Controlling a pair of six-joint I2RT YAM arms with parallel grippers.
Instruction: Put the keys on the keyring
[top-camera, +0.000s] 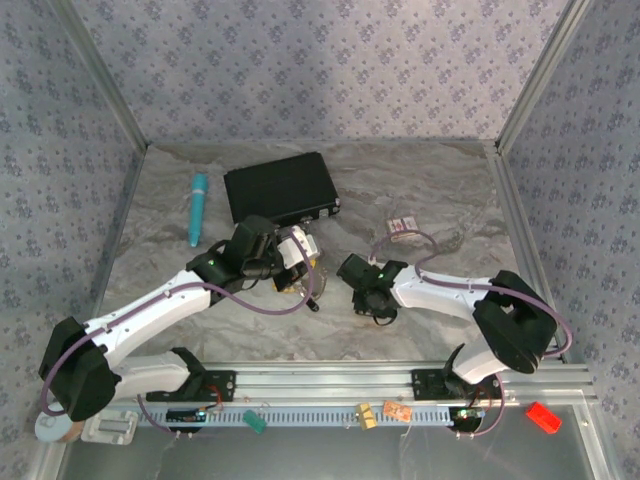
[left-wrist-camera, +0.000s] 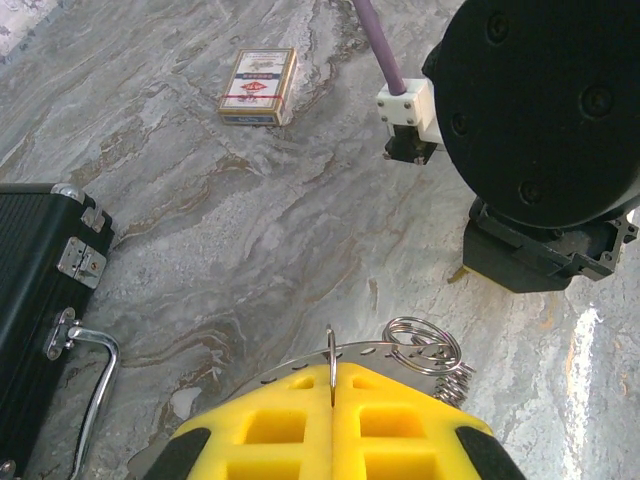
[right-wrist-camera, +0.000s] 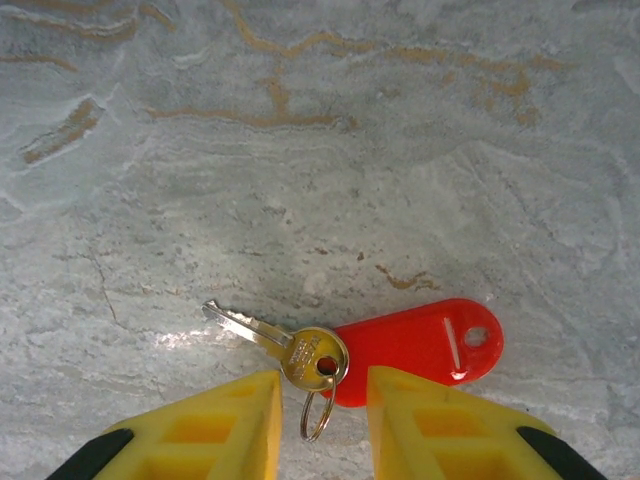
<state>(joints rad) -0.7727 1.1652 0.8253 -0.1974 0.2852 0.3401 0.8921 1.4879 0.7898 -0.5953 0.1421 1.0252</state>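
A brass-coloured key (right-wrist-camera: 290, 350) lies flat on the marble table, joined to a red plastic tag (right-wrist-camera: 425, 345) and a small silver ring (right-wrist-camera: 317, 415). My right gripper (right-wrist-camera: 320, 385) hangs open just above them, with the small ring in the gap between its yellow fingers (right-wrist-camera: 225, 425). My left gripper (left-wrist-camera: 332, 375) is shut on the keyring, pinching a thin silver ring (left-wrist-camera: 331, 350) edge-on. A slotted metal band and a coiled split ring (left-wrist-camera: 425, 345) stick out past its tips. In the top view the left gripper (top-camera: 292, 258) and right gripper (top-camera: 370, 298) face each other mid-table.
A black case (top-camera: 280, 188) lies at the back, with its handle (left-wrist-camera: 85, 385) near my left gripper. A teal pen-like object (top-camera: 198, 207) lies at the back left, a small patterned card box (top-camera: 403, 228) at the back right. The right arm's black body (left-wrist-camera: 545, 130) looms close ahead of the left gripper.
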